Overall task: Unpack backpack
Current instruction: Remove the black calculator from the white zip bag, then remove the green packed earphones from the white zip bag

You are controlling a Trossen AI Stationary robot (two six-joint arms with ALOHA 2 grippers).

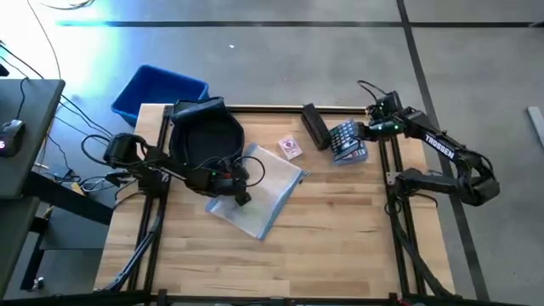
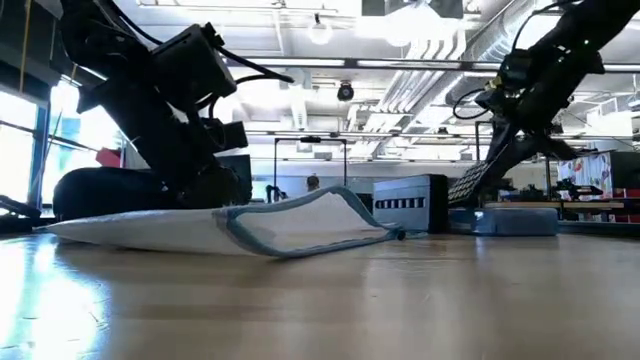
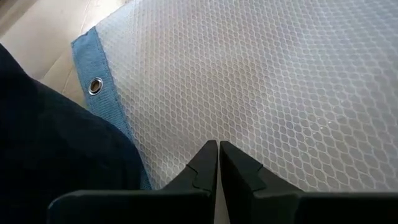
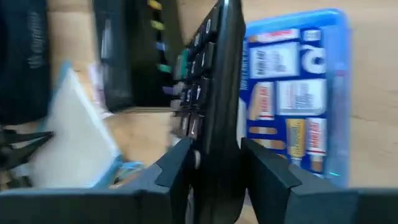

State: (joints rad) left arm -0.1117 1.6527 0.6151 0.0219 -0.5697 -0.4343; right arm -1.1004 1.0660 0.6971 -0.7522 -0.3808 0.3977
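The left end effector [image 3: 217, 155], fingers pressed together and empty, rests on a clear honeycomb-textured plastic pouch [image 1: 255, 191], the soft dark navy backpack [image 1: 204, 136] just beside it. The right end effector [image 4: 214, 168] clamps a black calculator [image 4: 214, 93] above a blue first-aid box [image 4: 298, 93].

- A clear mesh pouch [image 1: 257, 189] with blue trim lies flat on the wooden bench [image 1: 323, 246].
- A small pink-patterned box [image 1: 291, 148] sits just beyond the pouch.
- A black oblong case [image 1: 314, 126] lies near the far edge.
- A calculator [image 1: 344, 136] stands tilted over a blue first-aid box [image 4: 298, 93].
- A blue plastic bin [image 1: 157, 89] sits on the floor off the far left corner.
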